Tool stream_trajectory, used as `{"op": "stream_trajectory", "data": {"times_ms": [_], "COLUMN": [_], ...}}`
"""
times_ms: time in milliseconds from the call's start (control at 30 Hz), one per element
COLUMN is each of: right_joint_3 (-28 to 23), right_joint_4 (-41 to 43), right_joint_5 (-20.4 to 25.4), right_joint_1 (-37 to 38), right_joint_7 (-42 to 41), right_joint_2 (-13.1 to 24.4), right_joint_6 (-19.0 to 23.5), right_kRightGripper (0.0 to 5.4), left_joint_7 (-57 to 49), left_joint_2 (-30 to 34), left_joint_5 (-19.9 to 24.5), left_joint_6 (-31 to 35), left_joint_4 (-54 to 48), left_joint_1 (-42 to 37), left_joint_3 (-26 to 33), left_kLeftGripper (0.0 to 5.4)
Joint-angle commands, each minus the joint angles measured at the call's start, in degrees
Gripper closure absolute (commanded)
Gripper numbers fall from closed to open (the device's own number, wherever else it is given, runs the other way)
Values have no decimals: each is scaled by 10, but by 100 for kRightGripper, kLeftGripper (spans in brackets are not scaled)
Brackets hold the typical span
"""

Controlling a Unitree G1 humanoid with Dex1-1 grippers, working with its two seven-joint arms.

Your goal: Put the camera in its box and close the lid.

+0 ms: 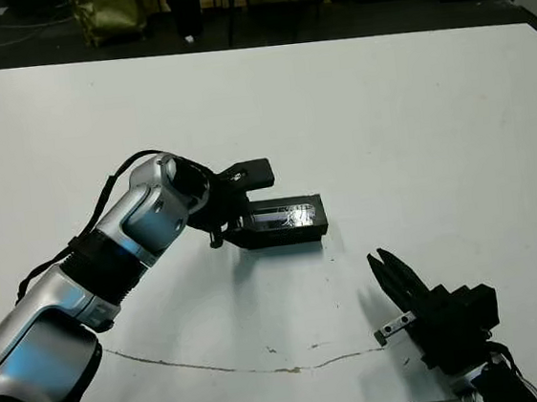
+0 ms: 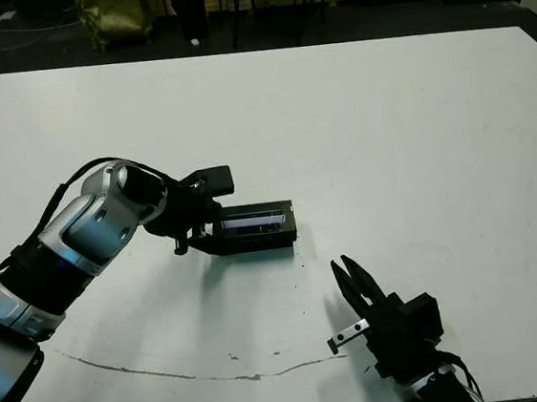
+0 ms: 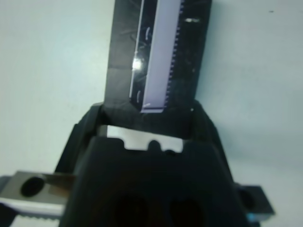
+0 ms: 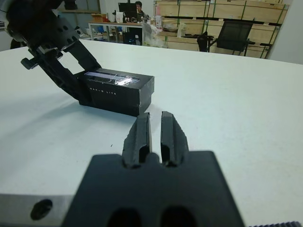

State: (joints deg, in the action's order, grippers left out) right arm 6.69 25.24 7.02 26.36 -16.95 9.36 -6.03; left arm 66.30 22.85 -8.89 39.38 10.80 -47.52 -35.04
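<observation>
Two grippers: in view.
Lid (image 1: 285, 220): on the box, mid-table — strip up.
Left gripper (image 1: 240, 199): fingers spread, straddling the lid's end.
Right gripper (image 1: 388, 270): fingers together, empty — near the table (image 1: 414, 118) edge.

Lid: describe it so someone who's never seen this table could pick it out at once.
On the white table, look just left of centre, at the tip of the left gripper, the silver arm's black one. The lid is the black rectangular cover there, fitted on top of a black box. Its glossy grey-lavender strip sets it apart; nothing else lies loose on the table.
</observation>
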Motion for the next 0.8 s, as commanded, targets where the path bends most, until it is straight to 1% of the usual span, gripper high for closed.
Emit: {"op": "stream_trajectory", "data": {"times_ms": [33, 100, 200, 400, 467, 533, 600, 800], "right_joint_3": [1, 0, 0, -1, -1, -2, -3, -1], "right_joint_4": [-3, -3, -6, 2, -2, -13, -19, -10], "right_joint_5": [-1, 2, -5, -1, 1, 1, -1, 1], "right_joint_1": [32, 33, 32, 35, 34, 30, 29, 34], "right_joint_7": [5, 3, 3, 4, 1, -3, -4, 0], "right_joint_2": [4, 5, 8, 8, 7, 7, 8, 7], "right_joint_6": [15, 16, 9, 24, 20, 6, -1, 10], "right_kRightGripper": [540, 540, 540, 540, 540, 540, 540, 540], "left_joint_7": [-4, -9, -5, -5, -8, -8, -10, -20], "left_joint_2": [7, 10, 16, 20, 19, 16, 16, 14], "left_joint_5": [18, 23, 28, 33, 34, 35, 30, 14], "left_joint_6": [9, 7, -13, -20, -24, -27, -31, -41], "left_joint_4": [-8, -13, -9, -14, -14, -11, -12, -12], "left_joint_1": [42, 54, 62, 73, 79, 84, 89, 98], "left_joint_3": [12, 22, 26, 31, 32, 31, 23, 3], "left_kLeftGripper": [318, 318, 318, 318, 318, 318, 318, 318]}}
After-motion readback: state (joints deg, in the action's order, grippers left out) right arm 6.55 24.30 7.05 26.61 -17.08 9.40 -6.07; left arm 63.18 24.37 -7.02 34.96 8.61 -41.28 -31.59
